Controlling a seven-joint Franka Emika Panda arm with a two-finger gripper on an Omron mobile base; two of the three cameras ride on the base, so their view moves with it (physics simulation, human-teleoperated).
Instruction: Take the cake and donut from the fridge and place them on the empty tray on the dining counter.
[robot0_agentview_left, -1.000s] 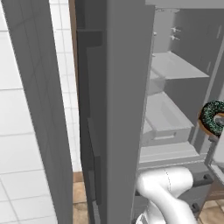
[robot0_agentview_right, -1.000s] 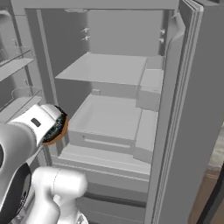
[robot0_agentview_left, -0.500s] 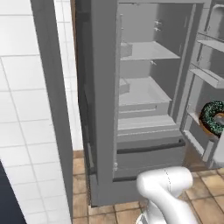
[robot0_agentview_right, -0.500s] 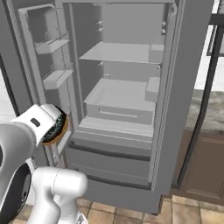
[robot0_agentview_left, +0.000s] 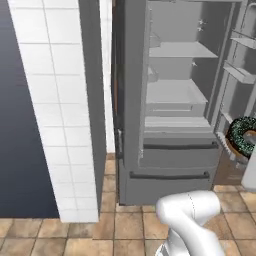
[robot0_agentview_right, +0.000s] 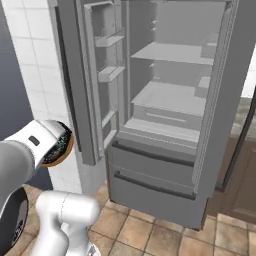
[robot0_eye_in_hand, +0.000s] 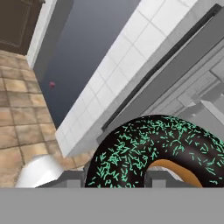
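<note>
My gripper (robot0_agentview_right: 52, 145) is shut on the donut (robot0_agentview_right: 62, 143), a dark chocolate ring with green specks and an orange underside. The donut (robot0_agentview_left: 242, 136) hangs in the air at the right edge of the left base view, in front of the fridge (robot0_agentview_left: 175, 100). In the hand view the donut (robot0_eye_in_hand: 157, 148) sits close between the fingers. The fridge (robot0_agentview_right: 165, 100) stands with both upper doors open; its pale shelves are bare. The cake, the tray and the dining counter are out of view.
A white tiled wall column (robot0_agentview_left: 55, 100) stands left of the fridge, with a dark wall beyond it. The open left door (robot0_agentview_right: 100, 75) with its bins juts toward me. Brown cabinets (robot0_agentview_right: 245, 190) lie right of the fridge. Tan floor tiles (robot0_agentview_left: 125, 225) spread below.
The whole picture has shifted: the base has backed away from the fridge, which now looks farther off with floor and tiled wall in sight. The donut stays in the gripper.
</note>
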